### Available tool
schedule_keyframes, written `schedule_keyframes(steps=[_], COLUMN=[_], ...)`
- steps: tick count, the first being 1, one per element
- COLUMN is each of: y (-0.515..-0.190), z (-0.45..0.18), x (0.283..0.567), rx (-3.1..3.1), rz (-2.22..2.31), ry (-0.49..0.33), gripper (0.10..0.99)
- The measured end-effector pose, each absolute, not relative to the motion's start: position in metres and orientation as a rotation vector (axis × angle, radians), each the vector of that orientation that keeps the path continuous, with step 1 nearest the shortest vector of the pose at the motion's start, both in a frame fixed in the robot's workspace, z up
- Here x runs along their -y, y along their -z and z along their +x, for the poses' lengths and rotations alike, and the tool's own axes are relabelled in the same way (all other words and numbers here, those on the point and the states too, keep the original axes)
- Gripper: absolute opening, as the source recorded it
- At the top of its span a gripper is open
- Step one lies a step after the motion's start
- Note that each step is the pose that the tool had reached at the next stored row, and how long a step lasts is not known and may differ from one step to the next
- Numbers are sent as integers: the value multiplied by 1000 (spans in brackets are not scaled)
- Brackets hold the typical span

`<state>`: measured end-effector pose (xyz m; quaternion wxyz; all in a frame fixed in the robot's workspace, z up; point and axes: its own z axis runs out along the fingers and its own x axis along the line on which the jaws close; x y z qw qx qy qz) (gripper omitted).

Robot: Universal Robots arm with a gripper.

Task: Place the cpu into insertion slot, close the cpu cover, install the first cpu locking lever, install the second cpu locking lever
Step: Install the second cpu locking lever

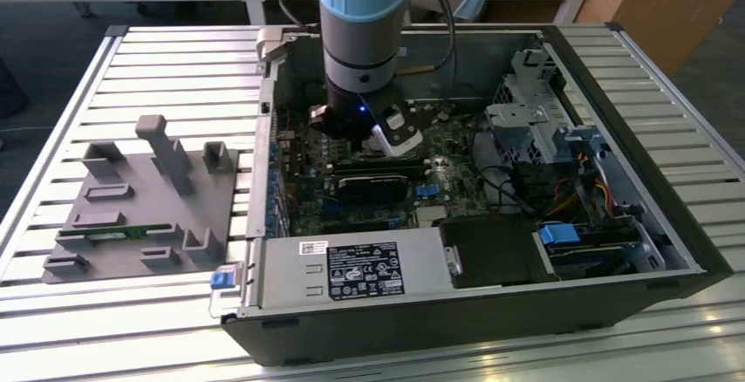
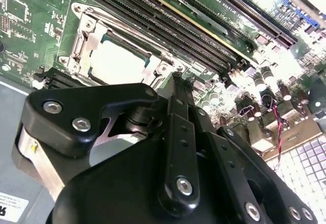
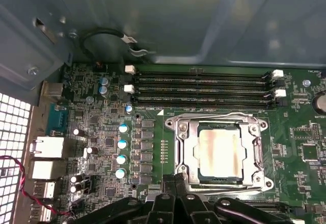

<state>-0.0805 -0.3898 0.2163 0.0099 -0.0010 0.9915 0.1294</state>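
- Cpu (image 3: 219, 154), pale and silvery, sits in the insertion slot (image 3: 179, 155) on the green motherboard (image 3: 102, 132), with the cpu cover (image 3: 253, 152) lying flat around it as a framing plate in both wrist views.
- Pincer (image 3: 174, 179) has its black fingers drawn together to a narrow tip, holding nothing, right at the slot's rim.
- Memory slots (image 3: 204, 89) run beside the socket.
- From the exterior view, the arm (image 1: 361, 42) reaches down into the open computer case (image 1: 605, 138); a grey fixture (image 1: 146, 199) lies at nine o'clock on the slatted counter (image 1: 174, 59).
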Motion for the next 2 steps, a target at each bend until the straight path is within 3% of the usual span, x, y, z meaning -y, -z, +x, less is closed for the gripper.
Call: schedule_keyframes(steps=[2], y=[-216], z=[-81], x=[390], rx=[-3096], rz=[-3], ry=[-404], gripper=[106])
